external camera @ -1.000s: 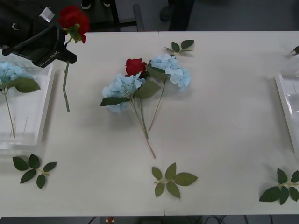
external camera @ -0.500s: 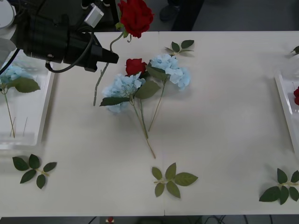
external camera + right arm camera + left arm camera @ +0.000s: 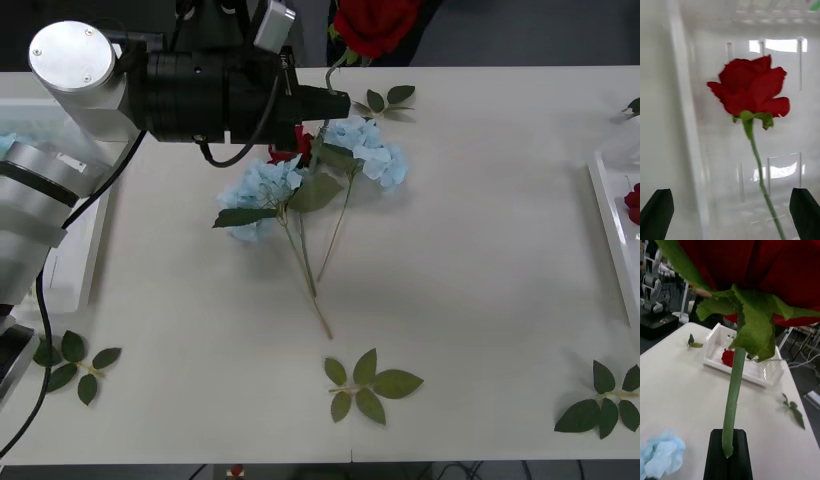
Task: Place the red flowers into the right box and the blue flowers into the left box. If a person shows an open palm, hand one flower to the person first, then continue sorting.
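Right box (image 3: 612, 225), right table edge: one red rose (image 3: 632, 203) inside. Right gripper (image 3: 730, 213) above it, fingers wide apart, empty. Left box (image 3: 78, 260), left edge: contents hidden by arm. Left gripper (image 3: 335, 100), far centre: clamped on held red rose (image 3: 375, 22) stem. Blue flowers (image 3: 310, 170) mid-table.

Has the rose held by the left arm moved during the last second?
Yes. The left gripper, jaws shut on the rose, carried it rightward from beside the left box to above the flower pile at mid-table.
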